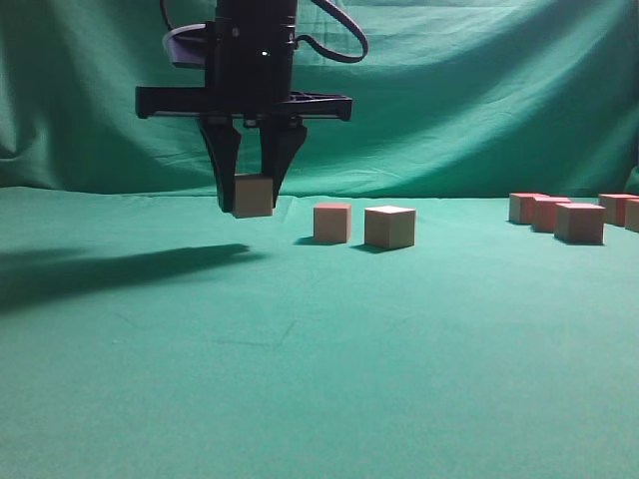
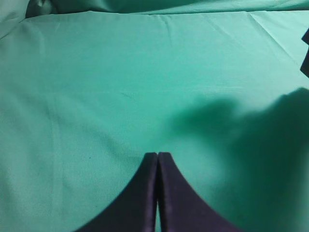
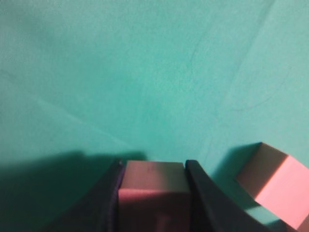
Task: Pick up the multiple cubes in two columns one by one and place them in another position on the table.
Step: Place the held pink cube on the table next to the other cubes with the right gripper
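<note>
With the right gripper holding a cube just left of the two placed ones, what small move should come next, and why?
Probably lower a little, then open. The right gripper grips a pale wooden cube that appears to hang just above the green cloth table, left of the red-topped wooden cube and the pale cube, in line with that row. The left gripper is shut and idle.

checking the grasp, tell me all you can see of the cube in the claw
The held cube looks like pale wood with a pinkish-red face in the right wrist view. It sits upright between the right claw with dark fingers pressing its two sides, just above the green cloth, left of two cubes already set down.
</note>
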